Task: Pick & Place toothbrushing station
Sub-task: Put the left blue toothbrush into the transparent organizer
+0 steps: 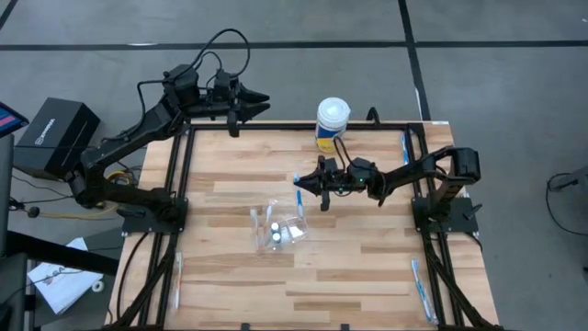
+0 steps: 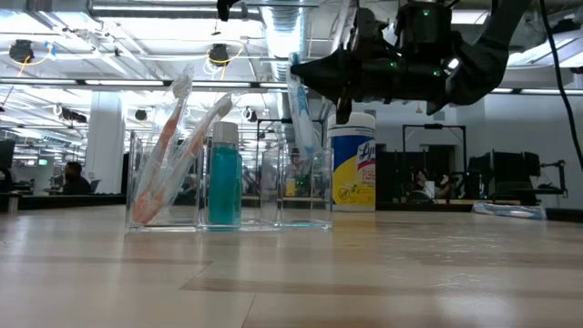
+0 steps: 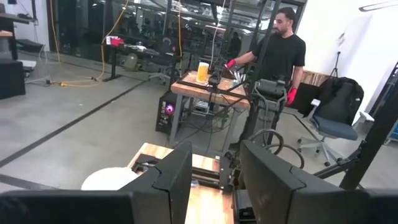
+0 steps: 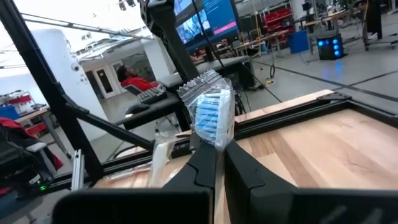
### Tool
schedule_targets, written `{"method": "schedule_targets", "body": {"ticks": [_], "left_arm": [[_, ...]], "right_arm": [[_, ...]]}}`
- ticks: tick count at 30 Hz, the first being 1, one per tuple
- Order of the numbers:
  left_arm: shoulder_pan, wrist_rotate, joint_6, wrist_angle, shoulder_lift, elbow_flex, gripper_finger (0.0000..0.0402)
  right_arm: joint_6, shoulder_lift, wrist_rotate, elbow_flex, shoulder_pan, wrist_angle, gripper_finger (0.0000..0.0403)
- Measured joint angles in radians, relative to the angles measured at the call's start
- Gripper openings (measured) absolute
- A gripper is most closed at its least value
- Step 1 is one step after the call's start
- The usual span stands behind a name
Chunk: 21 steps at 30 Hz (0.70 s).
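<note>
Right gripper (image 1: 305,185) clamped on wrapped blue toothbrush (image 4: 210,116), above clear organizer (image 1: 278,229) mid-table. Lower vertically into empty compartment. Left gripper (image 1: 260,99) apart, far-left corner.

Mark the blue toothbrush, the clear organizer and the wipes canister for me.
blue toothbrush (image 4: 209,118), right wrist view, wrapped head.
clear organizer (image 2: 301,196), low view, right compartment's front wall.
wipes canister (image 1: 332,120), high view, white lid.

Standing at the table's (image 1: 367,267) far edge, a yellow-labelled wipes canister (image 1: 332,120); off its left side, a black box (image 1: 53,134); beyond, a person (image 3: 281,50) in black at a workbench.
</note>
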Motion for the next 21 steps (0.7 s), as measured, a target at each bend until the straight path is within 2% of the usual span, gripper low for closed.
{"method": "schedule_targets", "body": {"ticks": [18, 21], "left_arm": [[0.000, -0.013, 0.025, 0.008, 0.000, 0.000, 0.0131], [0.000, -0.013, 0.026, 0.009, 0.000, 0.000, 0.0131]], "right_arm": [[-0.020, 0.001, -0.019, 0.000, 0.026, -0.004, 0.0001], [-0.013, 0.052, -0.011, 0.005, 0.026, 0.036, 0.0001]]}}
